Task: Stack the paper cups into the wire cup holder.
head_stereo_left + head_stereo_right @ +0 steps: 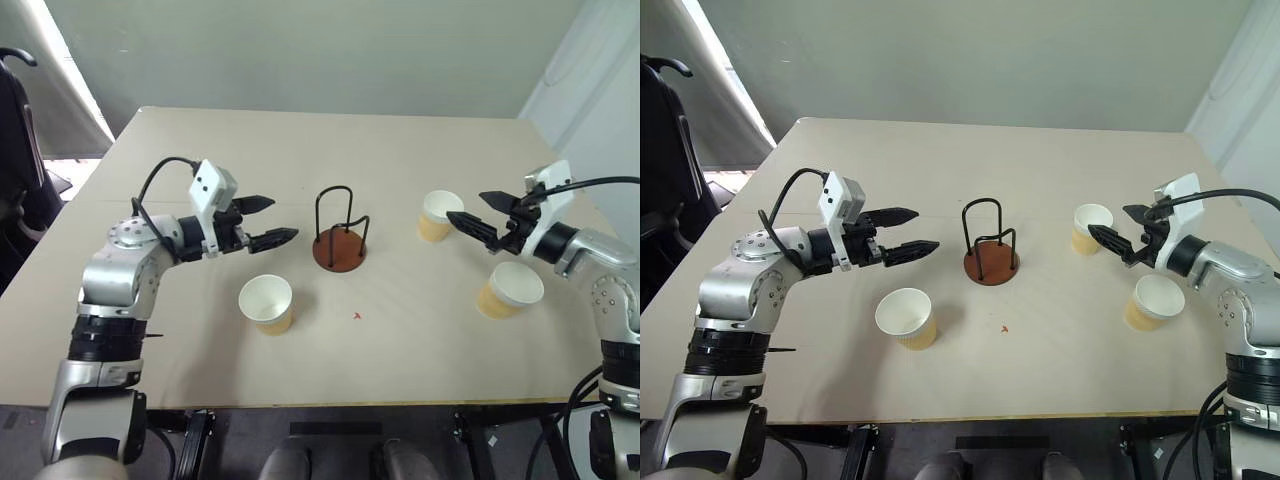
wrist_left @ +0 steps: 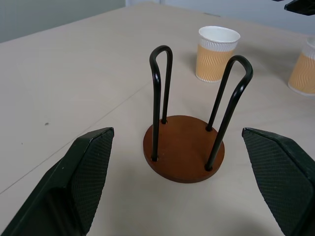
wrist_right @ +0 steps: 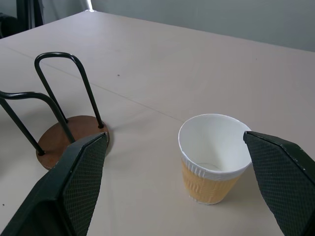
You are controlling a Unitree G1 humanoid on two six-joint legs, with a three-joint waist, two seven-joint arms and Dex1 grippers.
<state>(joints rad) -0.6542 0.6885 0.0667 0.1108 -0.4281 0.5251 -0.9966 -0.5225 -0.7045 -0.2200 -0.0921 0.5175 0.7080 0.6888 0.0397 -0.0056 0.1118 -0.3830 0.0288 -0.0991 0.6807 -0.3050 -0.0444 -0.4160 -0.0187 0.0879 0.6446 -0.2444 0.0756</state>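
Left wrist view: brown-based wire cup holder (image 2: 183, 147) empty; both claws gape, seemingly empty.

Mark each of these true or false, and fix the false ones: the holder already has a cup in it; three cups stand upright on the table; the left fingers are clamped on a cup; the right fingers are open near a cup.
1. The wire cup holder already has a cup in it. False: it is empty.
2. Three paper cups stand upright on the table. True.
3. The left gripper has its fingers clamped on a cup. False: they are open, holding nothing.
4. The right gripper has its fingers open near a cup. True.
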